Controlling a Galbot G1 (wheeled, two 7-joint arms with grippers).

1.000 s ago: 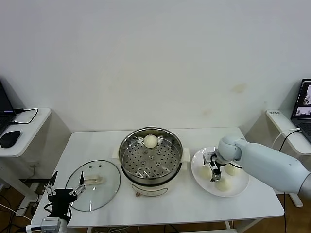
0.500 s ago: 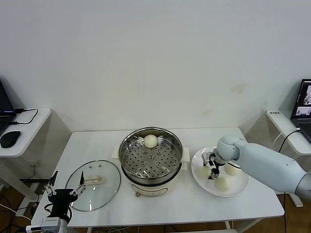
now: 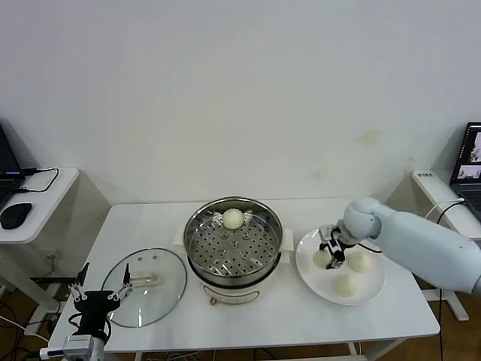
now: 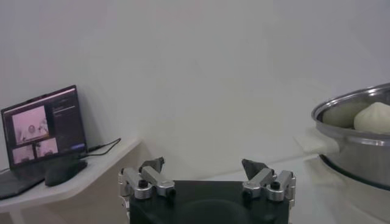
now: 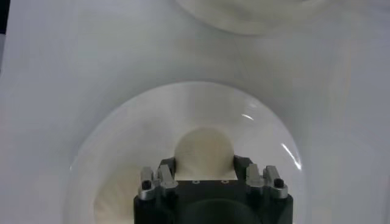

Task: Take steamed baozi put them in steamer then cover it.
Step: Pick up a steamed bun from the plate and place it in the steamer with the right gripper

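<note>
My right gripper (image 3: pixel 331 251) is shut on a cream-white baozi (image 3: pixel 322 258) over the left part of the white plate (image 3: pixel 312 277). In the right wrist view that baozi (image 5: pixel 204 149) fills the space between the fingers of the right gripper (image 5: pixel 204 162). Two more baozi (image 3: pixel 359 261) (image 3: pixel 345 283) lie on the plate. One baozi (image 3: pixel 233 219) rests at the back of the steel steamer (image 3: pixel 197 226). The glass cover (image 3: pixel 144 286) lies flat to the steamer's left. My left gripper (image 3: pixel 98 298) hangs open beside the table's front left corner, holding nothing.
A side table with a black mouse (image 3: pixel 15 215) stands at far left and a laptop (image 3: pixel 470 160) on a shelf at far right. The left wrist view shows the steamer's rim (image 4: pixel 347 105) and another laptop (image 4: pixel 42 131).
My right gripper went from open to shut on the baozi at the plate's left side, and the arm shifted slightly right and back. The left arm stayed still.
</note>
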